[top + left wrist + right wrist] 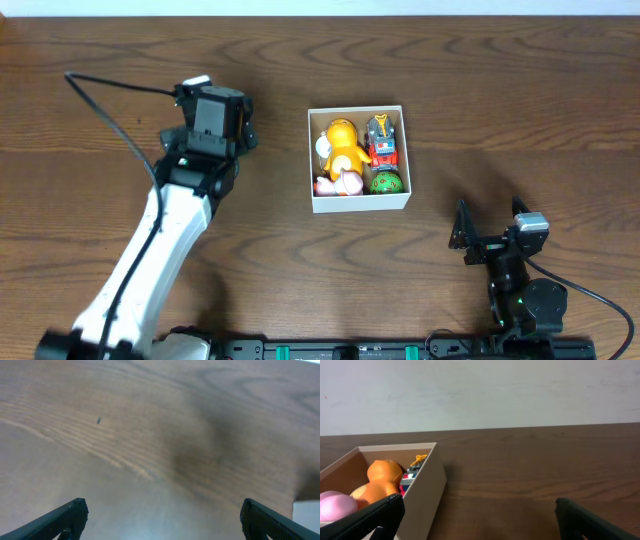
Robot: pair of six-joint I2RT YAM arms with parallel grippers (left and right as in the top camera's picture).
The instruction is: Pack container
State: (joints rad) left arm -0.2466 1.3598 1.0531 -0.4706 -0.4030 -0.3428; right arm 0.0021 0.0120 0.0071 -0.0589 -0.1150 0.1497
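Observation:
The container (360, 204) is a small square white-walled box at the table's middle. It holds an orange figure (343, 140), a red toy vehicle (382, 141), a pink toy (338, 184) and a green ball (386, 183). My left gripper (218, 108) is open and empty over bare wood, left of the box; its fingers (162, 517) show only tabletop between them. My right gripper (490, 238) is open and empty near the front right, below and right of the box. Its view (480, 517) shows the box wall (427, 495), the orange figure (382, 477) and the pink toy (337, 507).
The wooden table (520, 90) is brown. A black cable (110, 110) runs from the left arm across the left side. A pale wall (480, 390) stands behind the table's far edge in the right wrist view.

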